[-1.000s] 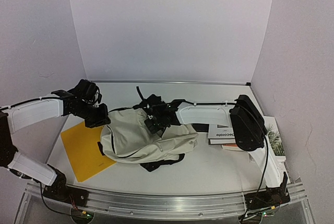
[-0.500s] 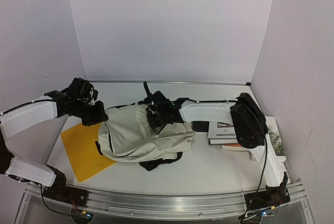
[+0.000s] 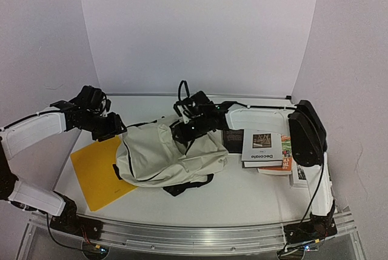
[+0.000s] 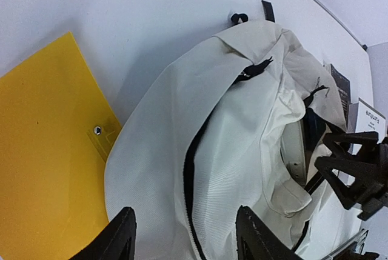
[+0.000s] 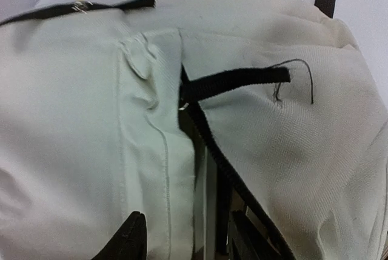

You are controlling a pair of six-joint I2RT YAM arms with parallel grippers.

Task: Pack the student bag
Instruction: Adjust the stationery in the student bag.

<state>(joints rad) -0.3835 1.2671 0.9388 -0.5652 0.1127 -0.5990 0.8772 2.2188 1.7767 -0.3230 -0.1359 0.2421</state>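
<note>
Cream woven cloth makes up the one bag (image 3: 167, 157), which lies slumped and wrinkled in the middle of the white counter (image 3: 254, 193), between the two arms. Its shape is soft and rounded, with many folds. A black zipper (image 4: 189, 175) runs in a curve along its side, and a flat black strap (image 5: 236, 81) with a loose thread at its end lies across the top, next to a dark gap in the cloth.

One yellow folder (image 3: 97, 172) lies flat at the left, smooth and stiff, with a small round snap (image 4: 97, 130) on a clear tab; the bag touches its right edge. At the right is a small pile of books (image 3: 264, 148), at least two: a white one on top and an orange one under it.

The left end effector (image 4: 188, 236) is over the left side of the bag, its two black fingers apart and gripping nothing. The right end effector (image 5: 188, 239) is over the top of the bag near the strap, fingers also apart, with the cloth just below them.
</note>
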